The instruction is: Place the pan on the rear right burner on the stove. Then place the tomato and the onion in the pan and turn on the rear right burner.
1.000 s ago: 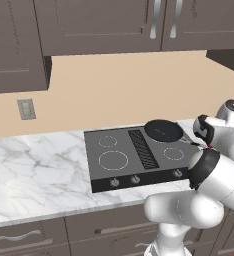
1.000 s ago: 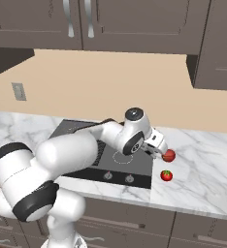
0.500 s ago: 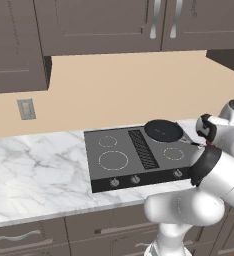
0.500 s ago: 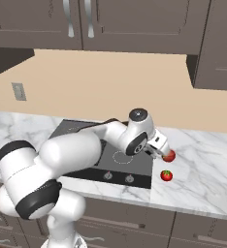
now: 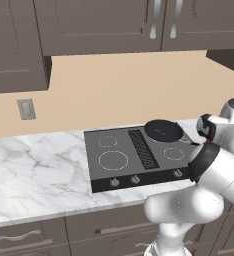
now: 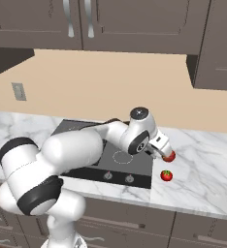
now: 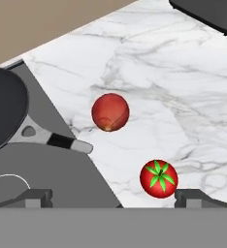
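Marble counter [image 7: 183, 82]: stove [image 5: 139, 155], tomato [image 7: 158, 178], onion [image 7: 110, 112]

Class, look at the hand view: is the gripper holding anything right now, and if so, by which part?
Nothing is held. The gripper stands open above the counter, with the tomato and the onion lying free on the marble.

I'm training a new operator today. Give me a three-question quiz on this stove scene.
1. True or false: the pan already sits on the stove.
2. Which lies nearer the pan's handle in the hand view: (a) the onion or (b) the tomato?
3. Fill in: the tool is ___ and holds nothing.

Key: 1 true; 2 a; 3 open.
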Controlling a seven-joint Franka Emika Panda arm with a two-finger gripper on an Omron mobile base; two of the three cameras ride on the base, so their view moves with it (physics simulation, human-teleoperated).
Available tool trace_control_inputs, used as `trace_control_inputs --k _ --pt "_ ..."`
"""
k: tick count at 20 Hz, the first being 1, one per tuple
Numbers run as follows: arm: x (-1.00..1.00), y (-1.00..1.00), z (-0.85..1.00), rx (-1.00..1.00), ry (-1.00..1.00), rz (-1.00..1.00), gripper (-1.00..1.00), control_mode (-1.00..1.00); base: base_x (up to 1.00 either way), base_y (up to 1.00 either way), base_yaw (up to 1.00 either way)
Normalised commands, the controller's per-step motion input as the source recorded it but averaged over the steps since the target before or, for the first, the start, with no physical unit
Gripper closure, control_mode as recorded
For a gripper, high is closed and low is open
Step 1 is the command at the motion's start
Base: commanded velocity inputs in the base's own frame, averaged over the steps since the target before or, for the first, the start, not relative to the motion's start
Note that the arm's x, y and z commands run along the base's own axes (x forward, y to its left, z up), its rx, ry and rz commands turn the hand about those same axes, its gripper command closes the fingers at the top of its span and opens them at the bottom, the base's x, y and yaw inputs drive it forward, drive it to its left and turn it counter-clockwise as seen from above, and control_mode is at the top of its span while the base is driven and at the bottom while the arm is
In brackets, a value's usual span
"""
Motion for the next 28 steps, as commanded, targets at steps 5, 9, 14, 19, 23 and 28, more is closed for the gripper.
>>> trace_control_inputs --k 5,9,14,19,23,28 --pt "0.02 0.0 -0.09 0.0 0.0 -0.02 -1.0 -1.0 0.0 0.0 0.0" --pt "0.07 0.0 -0.13 0.0 0.0 -0.01 -1.0 -1.0 0.0 0.0 0.0" --pt "0.13 -0.01 -0.13 0.0 0.0 0.0 -1.0 -1.0 0.0 0.0 0.0" --pt "0.11 -0.05 -0.13 0.0 0.0 0.0 -1.0 -1.0 0.0 0.0 0.0" --pt "0.0 -0.13 -0.12 0.0 0.0 0.0 -1.0 -1.0 0.0 0.0 0.0" --pt "0.05 -0.08 -0.11 0.0 0.0 0.0 -1.0 -1.0 0.0 0.0 0.0"
